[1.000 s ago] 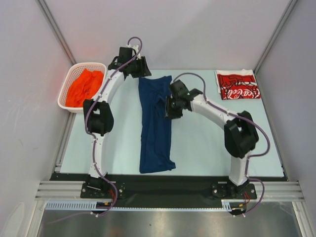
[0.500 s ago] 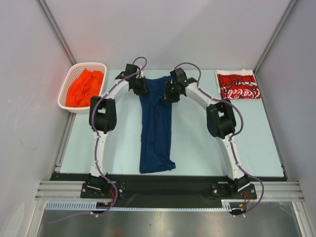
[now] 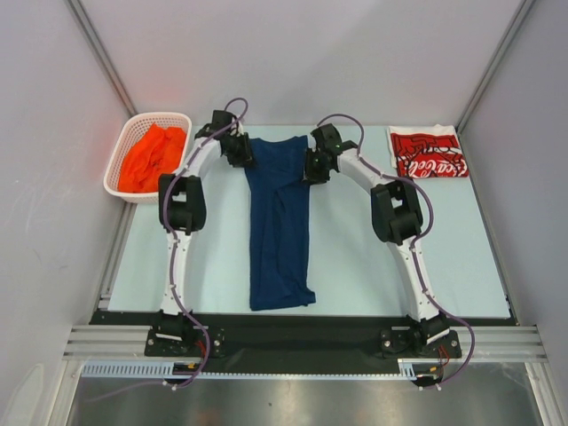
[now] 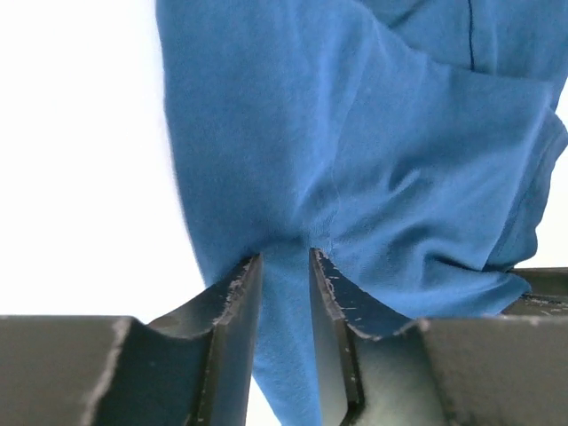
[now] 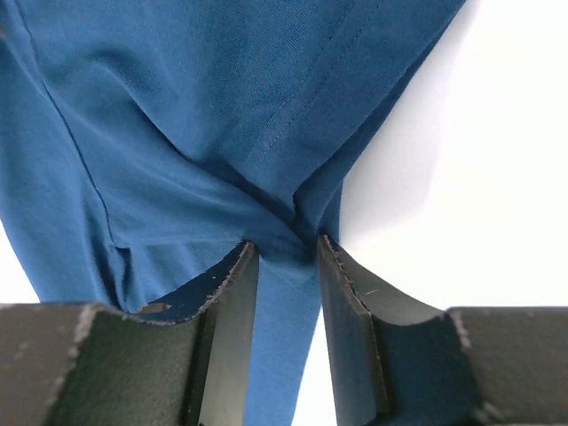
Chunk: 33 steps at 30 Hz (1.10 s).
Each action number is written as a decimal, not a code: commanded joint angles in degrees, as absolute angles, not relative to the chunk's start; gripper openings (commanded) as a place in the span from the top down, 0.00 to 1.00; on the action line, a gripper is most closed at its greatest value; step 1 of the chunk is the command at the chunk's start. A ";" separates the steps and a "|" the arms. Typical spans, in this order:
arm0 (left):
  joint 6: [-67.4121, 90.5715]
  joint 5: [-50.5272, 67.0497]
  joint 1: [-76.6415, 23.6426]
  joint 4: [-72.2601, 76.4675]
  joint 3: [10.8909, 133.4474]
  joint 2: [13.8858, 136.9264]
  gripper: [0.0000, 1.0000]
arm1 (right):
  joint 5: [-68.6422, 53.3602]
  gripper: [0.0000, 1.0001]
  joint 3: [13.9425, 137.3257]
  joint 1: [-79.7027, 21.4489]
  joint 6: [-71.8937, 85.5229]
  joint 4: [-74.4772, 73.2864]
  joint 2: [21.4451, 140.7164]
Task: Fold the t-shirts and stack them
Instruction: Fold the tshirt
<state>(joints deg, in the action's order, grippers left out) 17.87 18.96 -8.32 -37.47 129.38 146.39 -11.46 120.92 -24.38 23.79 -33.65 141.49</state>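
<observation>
The navy blue t-shirt (image 3: pixel 280 222) lies as a long narrow strip down the middle of the table. My left gripper (image 3: pixel 241 151) is part open at its far left corner; blue cloth (image 4: pixel 355 133) fills the left wrist view and runs between the fingers (image 4: pixel 235 328). My right gripper (image 3: pixel 315 165) is part open at its far right corner; cloth (image 5: pixel 195 115) bunches between its fingers (image 5: pixel 342 311). The red Coca-Cola t-shirt (image 3: pixel 428 152) lies folded at the far right. The orange t-shirt (image 3: pixel 153 156) is crumpled in the basket.
The white lattice basket (image 3: pixel 124 142) stands at the far left of the pale blue table (image 3: pixel 373 266). Grey walls close in on both sides and at the back. A black strip runs along the near edge.
Both grippers moved to the shirt's far corners and are part open there; the right arm reached up from the shirt's middle. The far edge is now pulled wider and flatter.
</observation>
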 commanded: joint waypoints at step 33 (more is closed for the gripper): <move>21.09 22.75 -14.41 -30.24 56.98 80.11 0.31 | -22.21 0.36 71.31 -36.72 27.50 -44.05 92.83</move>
